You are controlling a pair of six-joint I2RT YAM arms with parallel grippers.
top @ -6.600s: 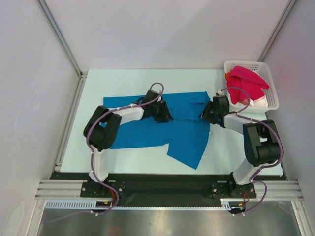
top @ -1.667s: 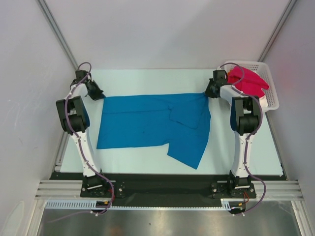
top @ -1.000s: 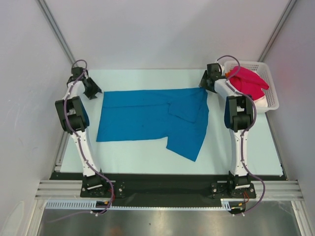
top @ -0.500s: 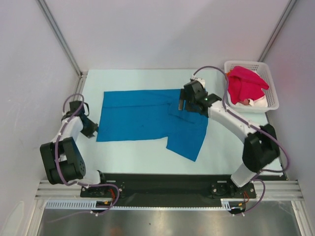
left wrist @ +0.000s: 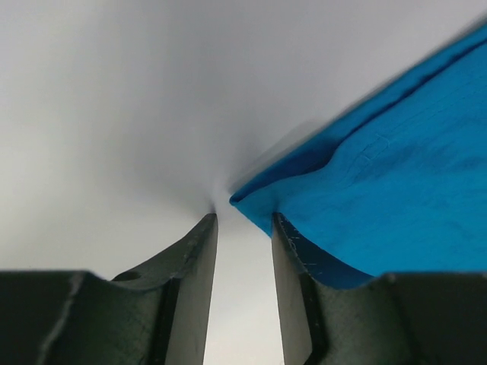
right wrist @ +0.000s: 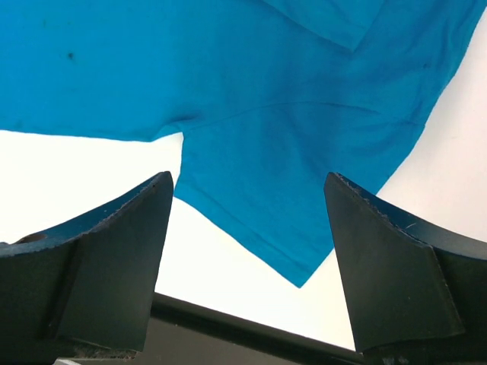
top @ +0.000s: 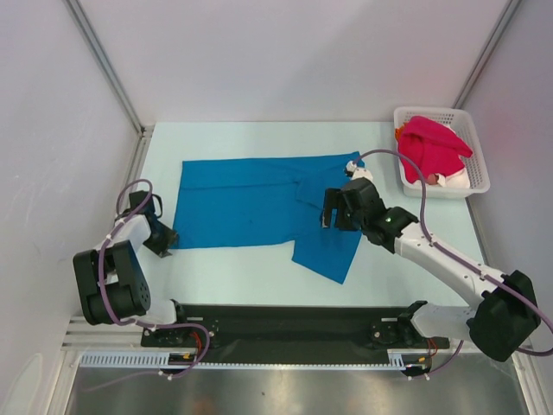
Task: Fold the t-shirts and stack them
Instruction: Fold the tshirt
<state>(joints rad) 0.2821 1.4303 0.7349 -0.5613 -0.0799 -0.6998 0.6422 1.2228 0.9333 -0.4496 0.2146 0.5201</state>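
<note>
A bright blue t-shirt [top: 251,203] lies spread flat on the table, one sleeve pointing to the near right. My left gripper [top: 167,238] sits low at the shirt's near-left corner. In the left wrist view [left wrist: 243,218] its jaws stand a narrow gap apart with only table between them, and the blue corner [left wrist: 365,190] lies just ahead and beside the right finger. My right gripper [top: 329,213] hovers over the shirt's right part. In the right wrist view [right wrist: 247,181] it is wide open and empty above the blue sleeve [right wrist: 304,152]. A crimson-pink t-shirt [top: 432,147] lies in the basket.
The white lattice basket [top: 442,113] stands at the far right corner, with a bit of white cloth [top: 454,180] and a glimpse of orange [top: 400,132] under the pink tee. A black rail [top: 294,316] runs along the near table edge.
Both arms have left the shirt's far corners. The left gripper came down to the near-left corner; the right gripper swung inward and nearer, over the sleeve. The shirt lies flatter.
</note>
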